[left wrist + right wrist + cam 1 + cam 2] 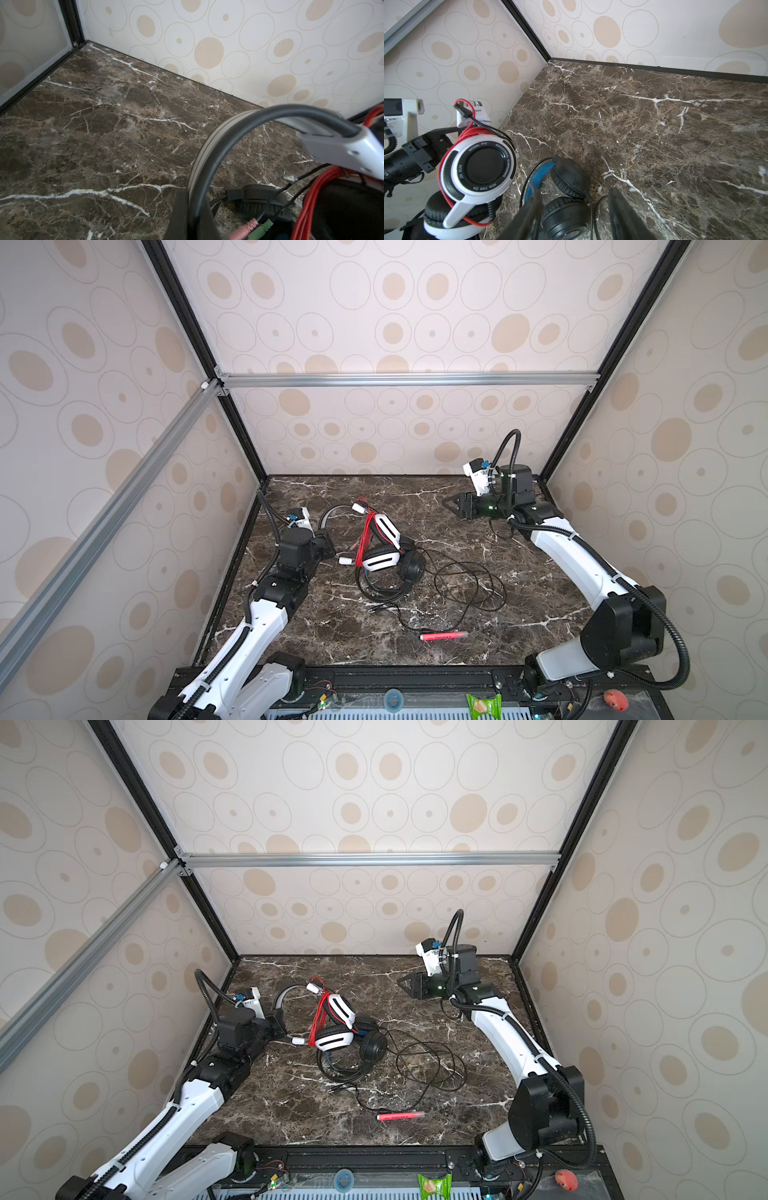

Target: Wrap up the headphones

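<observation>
Left hand [328, 545]: shut on the grey band [199, 162] of the white headset [380, 562]; the left wrist view shows the band running down between its fingers. It is raised at the left edge of the desk [519, 580].

White headset: just right of that hand, cups tilted and hanging in the air above the desk. Red cord [365, 535] is gathered in a long bundle over it, long axis running far-to-near. By my reading this cord is mostly wrapped.

Black headset: centre of the desk, under and beside the white one, blue-lined band showing. Black cord [592, 218] is loose, spilling in wide loops to the right and toward the front edge, its plug end near the pink pen [444, 635].

Right hand [451, 505]: jaws partly apart, nothing between them, raised over the far right of the desk, fingers pointing left.

Key relation: the black headset and its loops lie left of and nearer the front than the right hand. That hand is free and closer to the loops, so I judge it the one to gather them.

Containers: none seen on the desk.
</observation>
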Controlling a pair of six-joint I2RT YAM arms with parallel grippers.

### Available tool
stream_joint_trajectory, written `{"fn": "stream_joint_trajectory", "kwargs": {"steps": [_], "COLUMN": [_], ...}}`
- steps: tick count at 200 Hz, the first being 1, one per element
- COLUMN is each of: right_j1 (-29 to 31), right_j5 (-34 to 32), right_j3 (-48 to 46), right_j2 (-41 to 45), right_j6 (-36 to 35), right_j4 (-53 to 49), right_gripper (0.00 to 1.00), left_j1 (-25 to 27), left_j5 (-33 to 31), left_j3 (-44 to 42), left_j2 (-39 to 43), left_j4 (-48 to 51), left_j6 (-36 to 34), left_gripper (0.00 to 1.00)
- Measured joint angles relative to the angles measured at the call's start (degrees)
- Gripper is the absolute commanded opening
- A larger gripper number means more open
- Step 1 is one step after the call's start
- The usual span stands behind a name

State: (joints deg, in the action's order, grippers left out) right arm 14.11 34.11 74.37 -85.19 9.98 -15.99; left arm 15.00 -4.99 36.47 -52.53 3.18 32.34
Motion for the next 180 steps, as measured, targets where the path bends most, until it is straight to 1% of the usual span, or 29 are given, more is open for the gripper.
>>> {"fn": "stream_joint_trajectory", "kwargs": {"steps": [41,60,75,103,137,156,180], "right_j1": [0.0,0.0,0.0,0.0,0.0,0.0,0.0], "right_j5": [0.24,0.44,0.44,0.39,0.35,0.35,0.33], "right_j3": [0.0,0.0,0.07,0.46,1.51,2.21,3.23], "right_j2": [-0.46,-1.25,-1.79,-1.95,-2.01,-2.49,-3.91], "right_j6": [0.17,0.48,0.7,0.74,0.35,0.02,-0.07], "right_j4": [-0.37,-0.35,-0.35,-0.5,-1.14,-1.64,-2.01], "right_gripper": [0.53,0.53,0.53,0.52,0.53,0.53,0.53], "left_j1": [-2.82,-4.96,-6.38,-8.63,-10.49,-11.41,-12.28], "left_j5": [-1.92,-2.29,-2.73,-2.97,-3.1,-2.86,-2.36], "left_j3": [-4.28,-5.9,-6.69,-7.21,-6.62,-4.09,1.81], "left_j2": [0.79,-0.81,-3.56,-10.56,-21.24,-28.28,-37.29], "left_j4": [0.17,-1.29,-2.93,-6.97,-12.7,-15.34,-17.68], "left_j6": [2.62,4.04,5.44,7.43,8.92,9.73,10.34], "left_gripper": [0.0,0.0,0.0,0.0,0.0,0.0,0.0]}}
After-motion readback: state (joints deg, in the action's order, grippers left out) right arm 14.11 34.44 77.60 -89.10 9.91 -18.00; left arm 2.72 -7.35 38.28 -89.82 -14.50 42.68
